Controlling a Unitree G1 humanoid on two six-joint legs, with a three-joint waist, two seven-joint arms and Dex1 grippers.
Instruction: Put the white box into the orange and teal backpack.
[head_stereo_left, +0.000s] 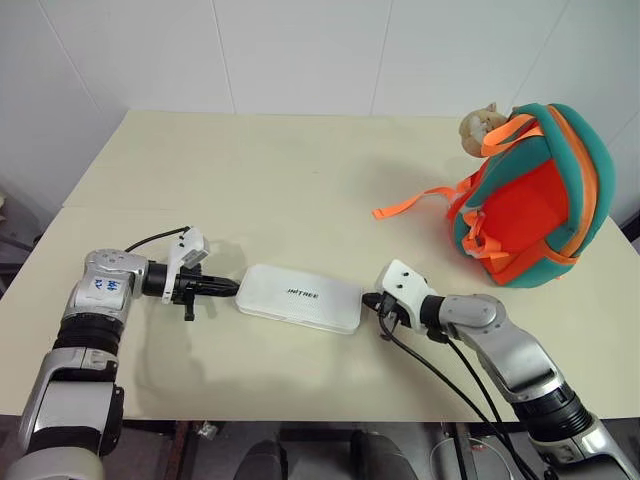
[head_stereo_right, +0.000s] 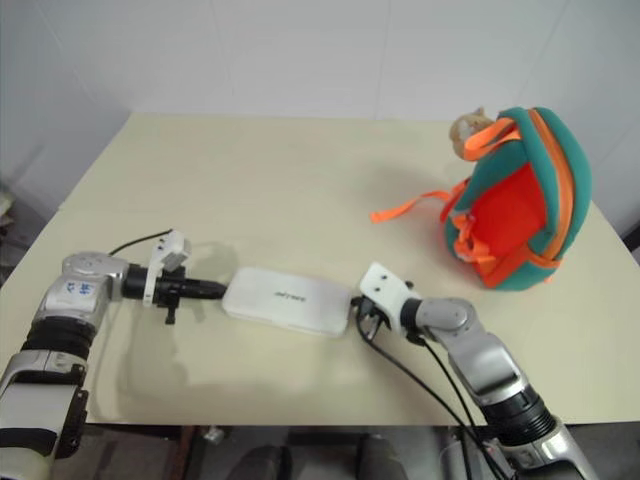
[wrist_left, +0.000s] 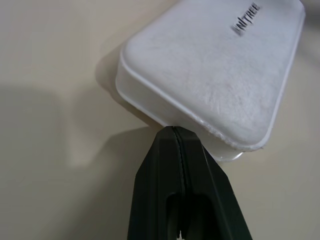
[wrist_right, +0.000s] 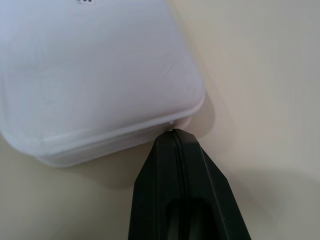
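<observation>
The white box (head_stereo_left: 300, 297) lies flat on the table near its front edge, dark lettering facing up. My left gripper (head_stereo_left: 236, 287) is shut, and its tip touches the box's left short end (wrist_left: 172, 117). From the other side my right gripper (head_stereo_left: 366, 299) is also shut, its tip pressed against the box's right short end (wrist_right: 170, 122). Neither holds anything between its fingers. The orange and teal backpack (head_stereo_left: 530, 195) stands at the far right of the table, with a tan plush toy (head_stereo_left: 480, 125) at its top and an orange strap (head_stereo_left: 410, 205) trailing left.
The cream table (head_stereo_left: 270, 180) stretches back to a white wall. Cables run from my right wrist toward the table's front edge (head_stereo_left: 300, 415). Bare tabletop lies between the box and the backpack.
</observation>
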